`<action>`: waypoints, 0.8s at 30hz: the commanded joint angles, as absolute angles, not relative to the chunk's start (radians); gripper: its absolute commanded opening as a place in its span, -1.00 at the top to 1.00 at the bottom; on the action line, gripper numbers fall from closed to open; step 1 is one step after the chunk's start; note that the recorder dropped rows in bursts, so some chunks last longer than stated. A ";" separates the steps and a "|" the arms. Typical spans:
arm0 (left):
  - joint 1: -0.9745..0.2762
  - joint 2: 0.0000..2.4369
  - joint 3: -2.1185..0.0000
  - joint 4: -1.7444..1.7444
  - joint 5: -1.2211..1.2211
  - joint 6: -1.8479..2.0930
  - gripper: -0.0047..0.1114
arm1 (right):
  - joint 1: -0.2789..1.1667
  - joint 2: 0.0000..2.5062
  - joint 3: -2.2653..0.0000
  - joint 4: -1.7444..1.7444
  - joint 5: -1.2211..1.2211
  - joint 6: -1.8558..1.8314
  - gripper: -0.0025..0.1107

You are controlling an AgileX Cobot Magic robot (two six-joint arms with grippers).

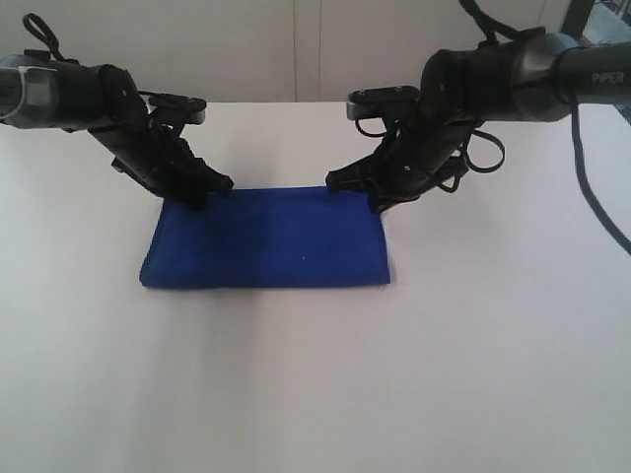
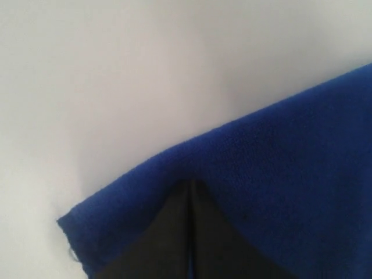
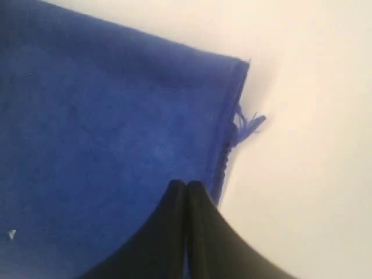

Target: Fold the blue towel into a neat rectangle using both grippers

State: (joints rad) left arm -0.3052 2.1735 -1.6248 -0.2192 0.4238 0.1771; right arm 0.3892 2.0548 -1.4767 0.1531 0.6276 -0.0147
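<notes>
Plainly, the white table [image 1: 493, 374] carries the blue towel [image 1: 266, 246], which lies flat with its long axis running left to right. The left gripper [image 1: 209, 192] and right gripper [image 1: 357, 192] each touch their own far corner, jaws pressed together; whether cloth is caught in the left, I cannot tell; the right holds none. A loose thread [image 3: 250, 123] trails at the right corner.

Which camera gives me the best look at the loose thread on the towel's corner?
Right wrist view: the loose thread sticks out from the corner of the blue towel. The exterior view is too coarse to show it; the left wrist view shows another corner.
</notes>
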 commanded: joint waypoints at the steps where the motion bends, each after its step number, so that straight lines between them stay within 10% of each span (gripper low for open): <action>1: -0.302 2.111 -1.618 -0.247 0.482 0.180 0.92 | 0.378 2.021 -1.481 0.157 0.631 -0.013 0.96; 24: -0.302 1.880 -1.616 -0.020 0.798 -0.034 0.92 | 0.384 2.178 -1.495 0.245 0.615 -0.022 0.96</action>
